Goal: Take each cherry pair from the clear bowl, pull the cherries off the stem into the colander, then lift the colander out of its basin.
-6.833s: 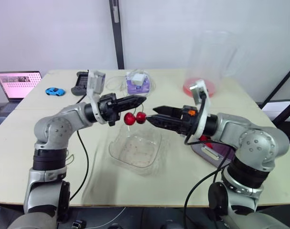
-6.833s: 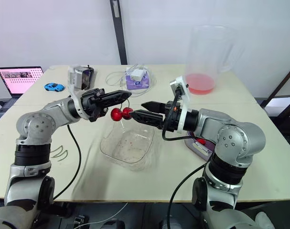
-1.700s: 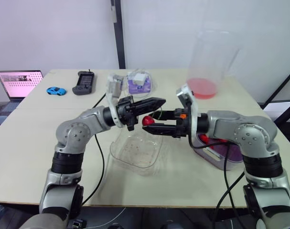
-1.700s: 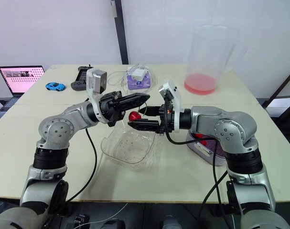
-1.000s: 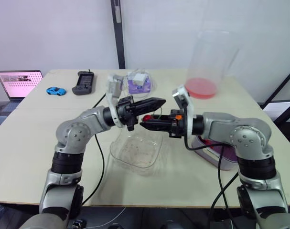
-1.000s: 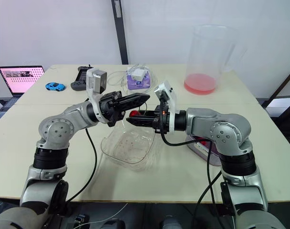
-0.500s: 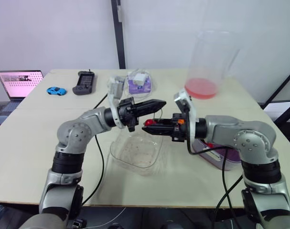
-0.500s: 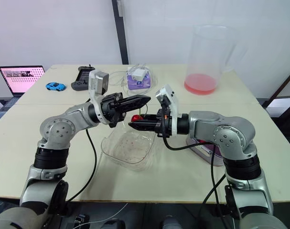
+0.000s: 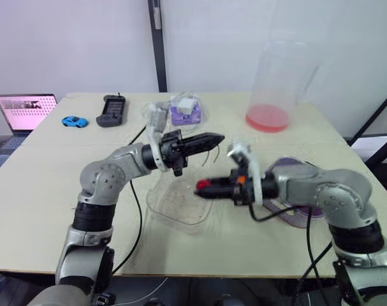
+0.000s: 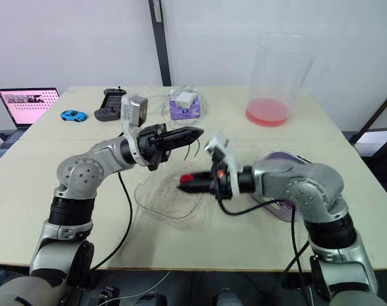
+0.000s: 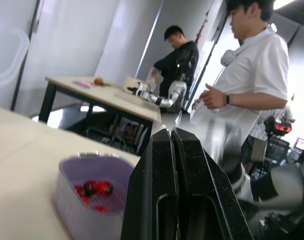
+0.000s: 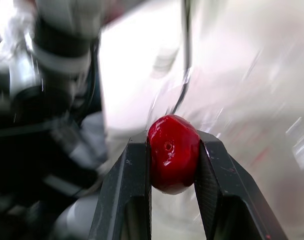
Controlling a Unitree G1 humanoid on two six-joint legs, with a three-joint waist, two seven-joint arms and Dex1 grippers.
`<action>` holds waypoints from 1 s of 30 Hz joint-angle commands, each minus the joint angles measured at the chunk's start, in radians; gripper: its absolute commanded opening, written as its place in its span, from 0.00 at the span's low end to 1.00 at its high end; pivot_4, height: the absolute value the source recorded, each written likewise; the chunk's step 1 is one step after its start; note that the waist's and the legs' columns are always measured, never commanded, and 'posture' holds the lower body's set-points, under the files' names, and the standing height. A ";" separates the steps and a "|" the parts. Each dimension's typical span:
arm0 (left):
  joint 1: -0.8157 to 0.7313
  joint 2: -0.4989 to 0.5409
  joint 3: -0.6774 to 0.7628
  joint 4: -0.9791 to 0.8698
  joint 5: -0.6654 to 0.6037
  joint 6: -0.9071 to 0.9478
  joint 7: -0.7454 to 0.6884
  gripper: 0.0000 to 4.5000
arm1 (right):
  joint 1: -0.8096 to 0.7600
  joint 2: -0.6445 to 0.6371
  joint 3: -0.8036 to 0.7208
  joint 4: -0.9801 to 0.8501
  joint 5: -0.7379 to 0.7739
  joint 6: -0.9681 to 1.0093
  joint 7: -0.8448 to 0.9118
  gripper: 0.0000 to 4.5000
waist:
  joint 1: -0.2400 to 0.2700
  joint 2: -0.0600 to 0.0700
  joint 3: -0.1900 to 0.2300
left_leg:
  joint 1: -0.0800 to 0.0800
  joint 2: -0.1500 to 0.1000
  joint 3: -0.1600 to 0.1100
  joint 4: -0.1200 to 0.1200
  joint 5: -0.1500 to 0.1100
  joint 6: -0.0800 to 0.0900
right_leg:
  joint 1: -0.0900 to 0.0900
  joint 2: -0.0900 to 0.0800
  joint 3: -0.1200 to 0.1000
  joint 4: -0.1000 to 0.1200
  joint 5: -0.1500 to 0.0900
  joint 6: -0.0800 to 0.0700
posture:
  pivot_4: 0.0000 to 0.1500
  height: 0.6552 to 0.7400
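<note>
My right gripper [image 9: 203,186] is shut on a single red cherry [image 12: 173,152] and holds it low over the clear bowl [image 9: 179,207]. Above and slightly behind it, my left gripper [image 9: 215,136] points right with its fingers pressed together on a thin green stem [image 10: 193,150] that hangs from the tip. The cherry [image 10: 187,179] is apart from that stem. The purple colander [image 11: 67,197] in its basin sits behind my right forearm, with a few red cherries [image 11: 95,188] inside.
A tall clear pitcher [image 9: 279,83] with pink liquid stands at the back right. A laptop [image 9: 24,111], a blue toy car [image 9: 73,121], a black handset [image 9: 110,109] and a purple box with cables [image 9: 183,111] lie along the back. People stand beyond the table in the left wrist view.
My right gripper has dropped and drawn back from the left gripper's tip with the cherry, which has come off the stem. The left arm has barely moved.
</note>
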 commanded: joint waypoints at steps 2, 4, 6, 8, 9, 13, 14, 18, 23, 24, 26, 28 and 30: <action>-0.027 -0.002 0.021 -0.012 -0.005 -0.023 -0.008 0.00 | -0.019 -0.010 -0.004 -0.029 -0.005 0.004 0.013 0.24 | 0.002 0.000 0.000 | 0.000 0.000 0.000 0.000 0.000 0.000 | 0.000 0.000 0.000 0.000 0.000 0.000 | 1.00 0.92; -0.030 0.000 0.024 -0.011 -0.005 -0.023 -0.007 0.00 | -0.025 -0.014 -0.043 -0.031 0.017 0.003 0.017 0.24 | 0.002 0.000 0.000 | 0.000 0.000 0.000 0.000 0.000 0.000 | 0.000 0.000 0.000 0.000 0.000 0.000 | 1.00 0.92; -0.029 0.008 0.028 -0.011 -0.003 -0.024 -0.006 0.00 | -0.033 -0.029 -0.090 -0.037 0.043 -0.006 0.030 0.24 | 0.002 0.000 0.000 | 0.000 0.000 0.000 0.000 0.000 0.000 | 0.000 0.000 0.000 0.000 0.000 0.000 | 1.00 0.92; -0.026 0.025 0.035 -0.009 0.004 -0.026 -0.009 0.00 | -0.051 -0.069 -0.167 -0.035 0.085 -0.014 0.061 0.24 | 0.002 0.000 0.000 | 0.000 0.000 0.000 0.000 0.000 0.000 | 0.000 0.000 0.000 0.000 0.000 0.000 | 1.00 0.92; -0.023 0.034 0.039 -0.009 0.006 -0.026 -0.011 0.00 | -0.061 -0.091 -0.208 -0.031 0.109 -0.015 0.075 0.24 | 0.003 0.000 0.000 | 0.000 0.000 0.000 0.000 0.000 0.000 | 0.000 0.000 0.000 0.000 0.000 0.000 | 1.00 0.92; -0.011 0.077 0.055 -0.002 0.012 -0.028 -0.024 0.00 | -0.083 -0.306 -0.319 0.030 0.093 -0.023 0.180 0.24 | 0.005 0.000 0.000 | 0.000 0.000 0.000 0.000 0.000 0.000 | 0.000 0.000 0.000 -0.001 0.000 0.000 | 1.00 0.92; 0.001 0.097 0.060 -0.003 0.015 -0.028 -0.033 0.00 | -0.053 -0.426 -0.314 0.065 0.014 -0.070 0.249 0.24 | 0.006 0.000 0.000 | 0.000 0.000 0.000 0.000 -0.001 0.001 | 0.001 0.000 0.000 -0.002 0.000 0.000 | 1.00 0.92; 0.049 0.169 0.063 -0.012 0.043 -0.039 -0.076 0.00 | 0.112 -0.761 -0.225 0.209 -0.282 -0.320 0.453 0.24 | 0.010 0.000 0.000 | 0.000 0.000 0.001 0.000 -0.002 0.004 | 0.002 0.000 0.000 -0.006 0.000 0.000 | 1.00 0.92; 0.090 0.229 0.064 -0.009 0.083 -0.062 -0.113 0.00 | 0.227 -0.824 -0.127 0.310 -0.484 -0.548 0.557 0.24 | -0.003 0.001 0.000 | 0.001 0.000 0.003 0.000 -0.002 0.004 | 0.002 0.000 0.001 -0.006 0.000 0.000 | 1.00 0.92; 0.097 0.231 0.062 -0.011 0.089 -0.066 -0.117 0.00 | 0.228 -0.808 -0.106 0.316 -0.506 -0.564 0.565 0.24 | -0.003 0.002 0.000 | 0.001 0.000 0.003 0.000 -0.002 0.003 | 0.002 0.000 0.001 -0.005 0.000 0.000 | 1.00 0.92; 0.107 0.231 0.058 -0.017 0.094 -0.071 -0.120 0.00 | 0.229 -0.782 -0.070 0.328 -0.549 -0.594 0.574 0.24 | -0.001 0.002 0.000 | 0.001 0.001 0.003 -0.001 -0.002 0.003 | 0.002 0.000 0.001 -0.004 0.000 0.000 | 1.00 0.92; 0.118 0.231 0.049 -0.034 0.101 -0.072 -0.120 0.00 | 0.229 -0.760 -0.039 0.341 -0.594 -0.617 0.577 0.24 | 0.002 0.002 0.000 | 0.001 0.001 0.002 0.000 -0.002 0.003 | 0.002 0.000 0.001 -0.005 0.000 0.000 | 1.00 0.92; 0.125 0.231 0.044 -0.047 0.104 -0.073 -0.119 0.00 | 0.227 -0.743 -0.020 0.351 -0.632 -0.635 0.579 0.24 | 0.004 0.002 0.000 | 0.001 0.000 0.003 0.000 -0.001 0.002 | 0.002 -0.001 0.001 -0.005 0.000 0.000 | 1.00 0.92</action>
